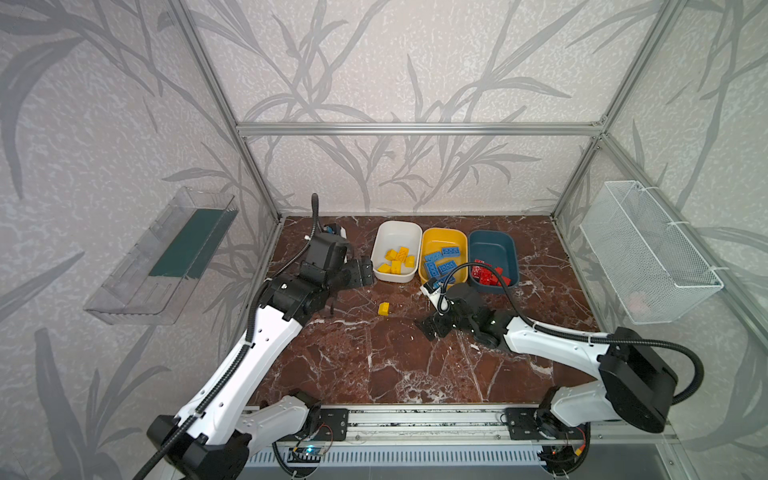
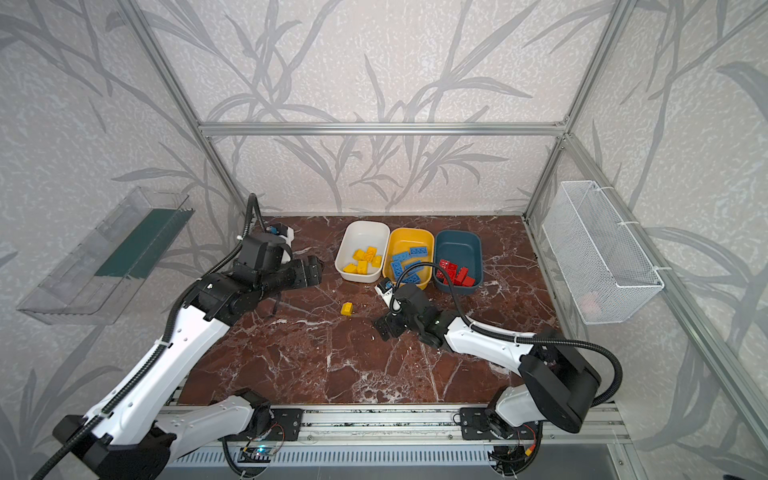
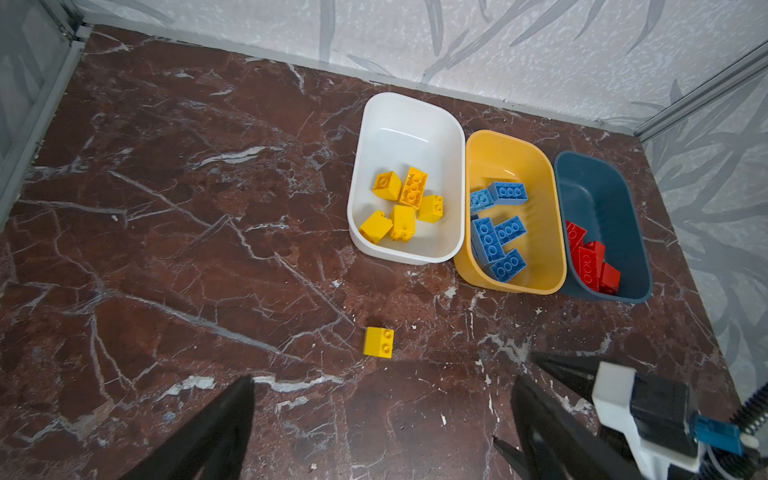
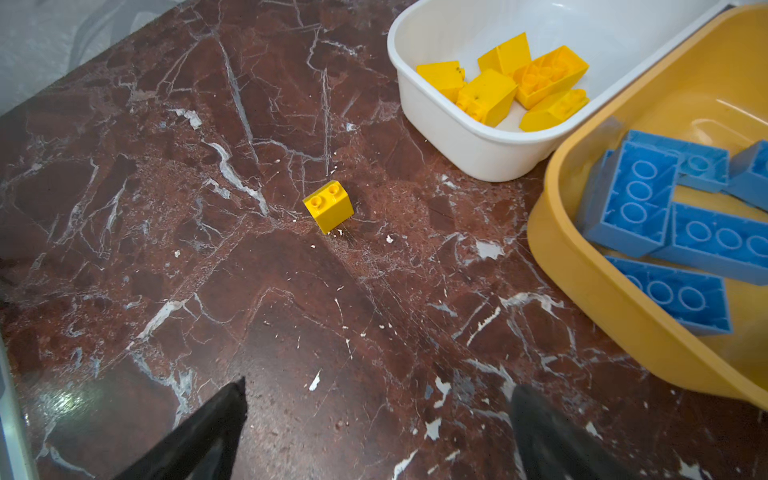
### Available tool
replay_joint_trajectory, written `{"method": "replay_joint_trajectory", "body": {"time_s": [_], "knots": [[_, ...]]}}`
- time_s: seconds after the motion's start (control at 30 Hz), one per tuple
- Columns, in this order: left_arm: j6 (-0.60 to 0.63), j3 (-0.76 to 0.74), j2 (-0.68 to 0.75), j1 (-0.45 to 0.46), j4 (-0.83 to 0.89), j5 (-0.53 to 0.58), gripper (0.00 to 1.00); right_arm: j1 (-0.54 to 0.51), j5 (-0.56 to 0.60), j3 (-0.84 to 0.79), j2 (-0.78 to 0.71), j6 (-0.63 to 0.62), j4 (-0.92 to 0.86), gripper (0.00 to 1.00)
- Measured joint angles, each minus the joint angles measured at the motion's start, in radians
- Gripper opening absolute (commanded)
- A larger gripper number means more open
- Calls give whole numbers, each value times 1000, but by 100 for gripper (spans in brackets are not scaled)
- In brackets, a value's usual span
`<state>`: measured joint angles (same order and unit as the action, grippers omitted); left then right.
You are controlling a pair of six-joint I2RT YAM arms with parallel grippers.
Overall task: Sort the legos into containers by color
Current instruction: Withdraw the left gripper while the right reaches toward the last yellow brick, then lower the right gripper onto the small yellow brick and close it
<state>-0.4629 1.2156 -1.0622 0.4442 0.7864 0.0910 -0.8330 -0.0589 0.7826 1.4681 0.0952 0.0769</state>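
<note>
Last step, we reckon: lone yellow brick (image 4: 328,206) on table (image 3: 166,216) near white tub (image 3: 409,110); L hand (image 3: 382,384) & R hand (image 4: 378,386) both spread, empty; next, one pinches brick, drops it in tub.

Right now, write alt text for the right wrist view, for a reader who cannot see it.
One yellow lego sits alone, studs up, on the red-brown marble table, ahead of the open, empty right tool. Beyond it, a white tub holds several yellow legos, and a yellow tub beside that holds blue legos.
</note>
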Motion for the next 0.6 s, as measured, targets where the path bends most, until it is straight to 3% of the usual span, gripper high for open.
{"method": "replay_joint_trajectory", "body": {"time_s": [0.27, 0.6], "knots": [[25, -184, 208, 0, 25, 77, 95, -9, -48, 173, 195, -59, -28, 99], [40, -298, 331, 0, 62, 150, 95, -11, -170, 427, 460, -214, -124, 98]]}}
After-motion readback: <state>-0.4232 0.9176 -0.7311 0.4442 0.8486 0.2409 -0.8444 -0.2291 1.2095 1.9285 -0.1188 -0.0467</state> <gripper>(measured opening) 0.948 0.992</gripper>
